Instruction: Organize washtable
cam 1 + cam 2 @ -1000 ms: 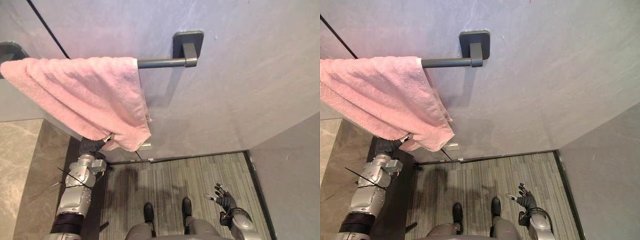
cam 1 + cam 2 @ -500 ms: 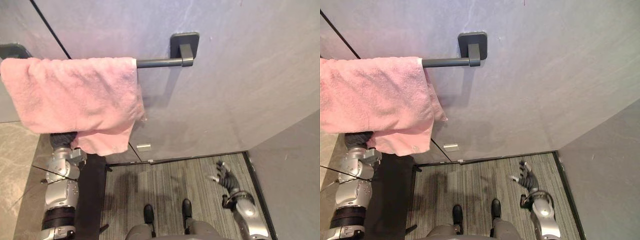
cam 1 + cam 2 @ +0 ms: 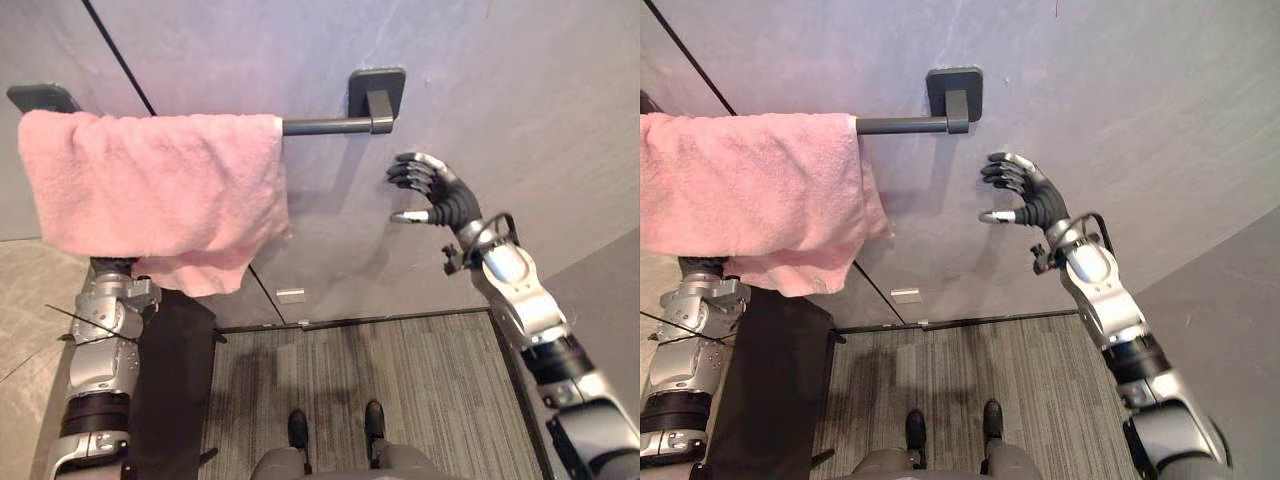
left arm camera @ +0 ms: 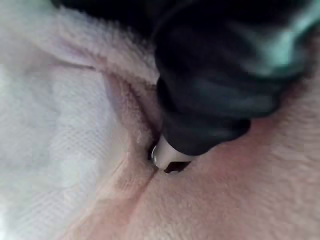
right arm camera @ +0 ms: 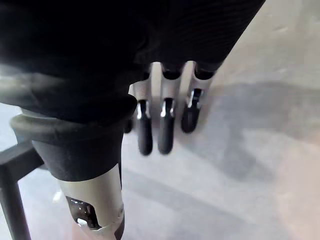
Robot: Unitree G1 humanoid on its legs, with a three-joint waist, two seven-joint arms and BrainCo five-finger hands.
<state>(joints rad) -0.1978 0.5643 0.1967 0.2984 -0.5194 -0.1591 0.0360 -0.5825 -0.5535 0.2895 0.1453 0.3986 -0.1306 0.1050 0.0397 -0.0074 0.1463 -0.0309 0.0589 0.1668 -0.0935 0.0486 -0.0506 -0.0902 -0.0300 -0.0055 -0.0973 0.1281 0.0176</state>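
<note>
- Pink towel (image 3: 150, 200) hangs over the left part of the wall bar (image 3: 325, 126); the bar's right end is bare up to its bracket (image 3: 376, 90).
- Towel's lower edge is uneven, with a fold lowest near the middle.
- Left hand (image 4: 210, 100) is up under the towel's lower edge, buried in cloth. Cannot tell whether it grips.
- Right hand (image 3: 435, 195) is held up near the wall (image 3: 500, 80), just below the bracket. Fingers loosely spread, thumb apart, holding nothing.
</note>
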